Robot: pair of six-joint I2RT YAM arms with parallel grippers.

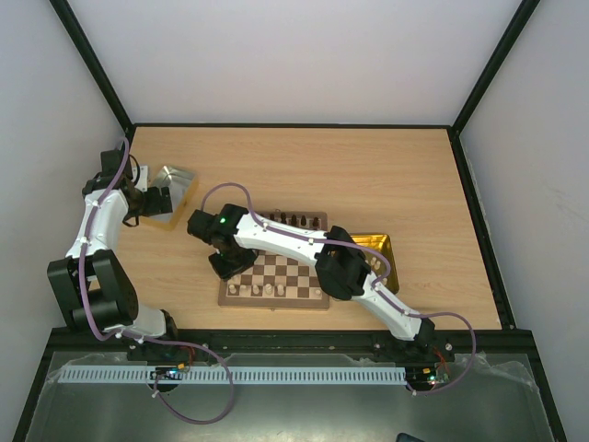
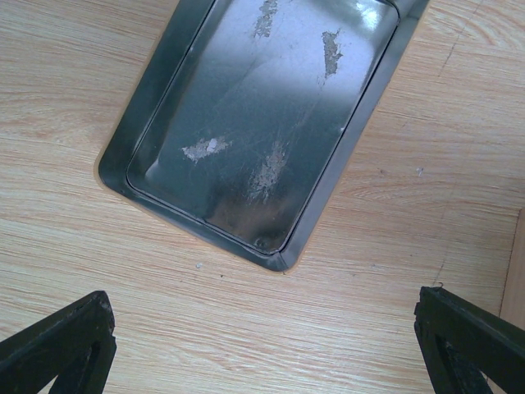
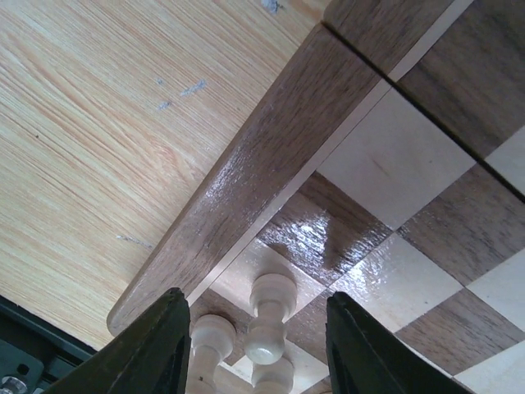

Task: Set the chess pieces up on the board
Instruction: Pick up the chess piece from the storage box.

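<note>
**Top view:** the board (image 1: 293,269) lies at the middle of the surface's (image 1: 386,175) near edge. Dark pieces (image 1: 293,219) line its far row and pale pieces (image 1: 267,289) its near row. The right pincer (image 1: 228,265) hangs over the board's near left corner. The left pincer (image 1: 152,204) is over a silver tray (image 1: 179,184) by the left edge. A gold tray (image 1: 382,244) sits just beside the board's right side.

**Right wrist view only:** the fingers stand narrowly parted around one of the pale pieces, with a gap on either side, above glossy squares.

**Left wrist view only:** the fingers are spread wide, and the tray floor is scuffed.
</note>
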